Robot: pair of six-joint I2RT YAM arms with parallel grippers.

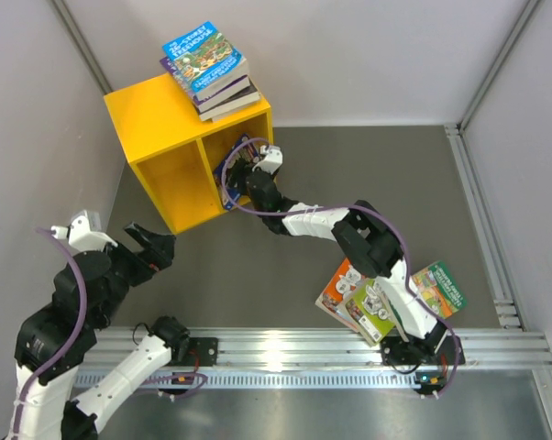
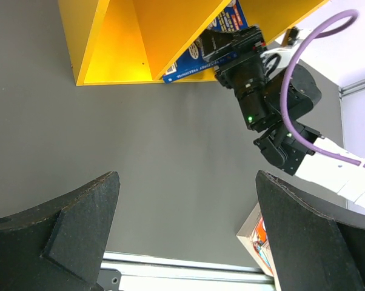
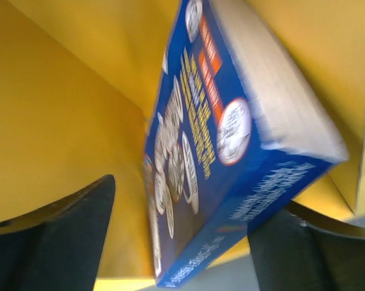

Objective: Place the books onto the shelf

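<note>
No legible text in any view. Cover and spine lettering on blue book [image 3: 194, 151] inside shelf [image 1: 157, 119]: blurred, unreadable. Title print on stacked books [image 1: 207, 66] atop shelf and on loose books [image 1: 438, 289] at near right of desk [image 1: 349, 183]: too small to read.

Shelf [image 1: 157, 128]: bright yellow box, two square compartments side by side, set on the table at the far left; openings are turned toward the near right.
Stack of books [image 1: 210, 69]: about four paperbacks laid flat on the shelf top at its far right corner, slightly fanned; a blue cartoon cover is uppermost.
Blue book [image 3: 194, 157]: blue cover, white lettering, pale page block; it is tilted in the mouth of the right compartment, partly protruding.
Orange book [image 1: 334, 286], lime book [image 1: 368, 307]: laid flat and overlapped at the near right.
Green book [image 1: 441, 289]: laid flat near them.
</note>
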